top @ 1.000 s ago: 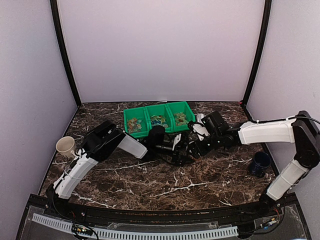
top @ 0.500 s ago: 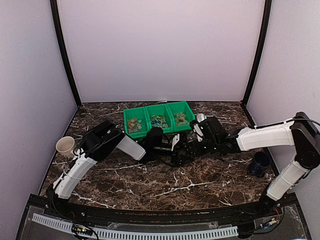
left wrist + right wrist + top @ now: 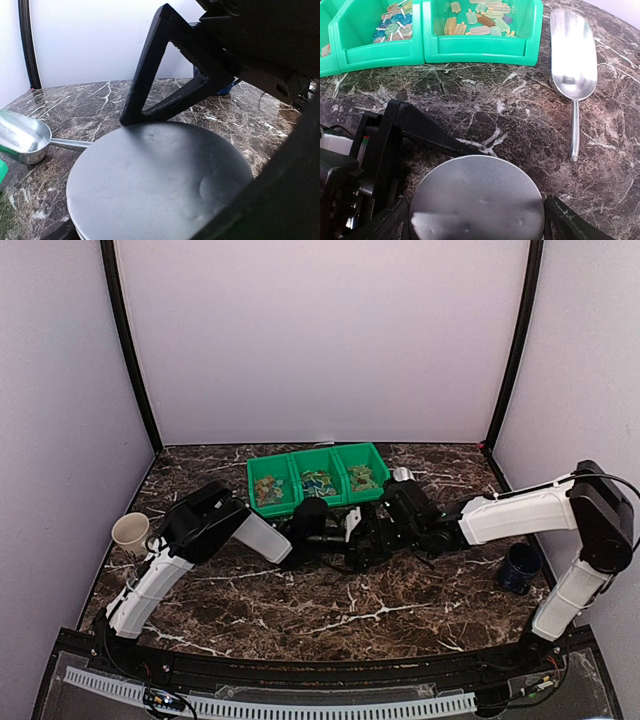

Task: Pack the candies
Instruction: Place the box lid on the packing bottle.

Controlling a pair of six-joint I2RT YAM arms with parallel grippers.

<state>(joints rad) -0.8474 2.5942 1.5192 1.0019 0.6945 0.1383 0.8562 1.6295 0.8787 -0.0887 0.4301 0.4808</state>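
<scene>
The candies lie in the compartments of the green bin, which stands at the table's back. In front of the bin both grippers meet around a round container with a flat grey lid. My left gripper is shut on this container, whose lid fills its wrist view. My right gripper straddles the same container, with its fingers beside the lid and a thin gap at the right one. The container's body is hidden under the lid.
A metal scoop lies on the marble right of the bin, bowl towards the back. A beige mug stands at the left edge. A dark blue mug stands at the right, beside the right arm.
The right arm has slid left, closing in on the left gripper. The right jaws have widened a little and the left jaws have narrowed slightly.
</scene>
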